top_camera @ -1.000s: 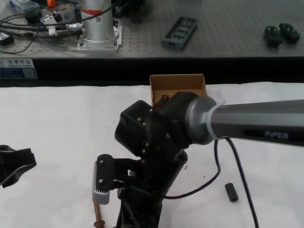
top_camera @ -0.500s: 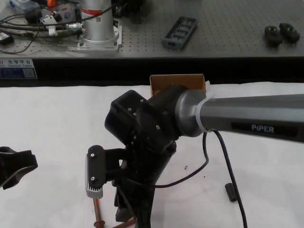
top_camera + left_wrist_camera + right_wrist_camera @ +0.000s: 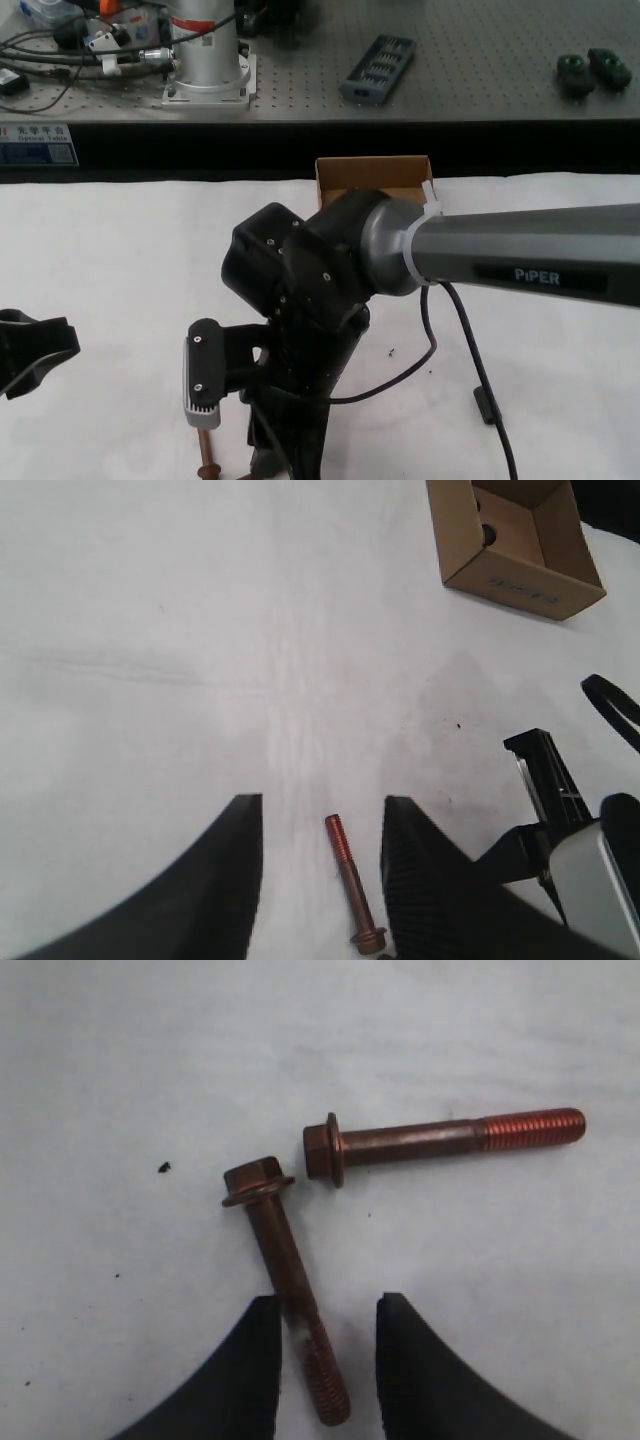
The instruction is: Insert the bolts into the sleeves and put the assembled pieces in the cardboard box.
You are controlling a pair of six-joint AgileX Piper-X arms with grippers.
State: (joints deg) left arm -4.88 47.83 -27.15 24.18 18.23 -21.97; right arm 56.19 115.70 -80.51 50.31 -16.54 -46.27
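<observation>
Right wrist view gives you a bolt (image 3: 272, 1240) between narrowly open right jaws, second bolt (image 3: 430, 1140) beside; high view, the box (image 3: 372, 170). Left jaws part open. Right arm (image 3: 520, 265) now sits further left.

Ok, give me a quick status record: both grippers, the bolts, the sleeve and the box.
left gripper: open, holding nothing
right gripper: open, fingers either side of the first bolt's threaded end
first bolt: lying on the white cloth, not gripped
second bolt: lying on the cloth, its head close to the first bolt's head
sleeve: on the cloth, apart from both grippers
cardboard box: open, at the cloth's far edge; something dark inside, cannot tell what
stage: these two bolts not lifted yet
</observation>
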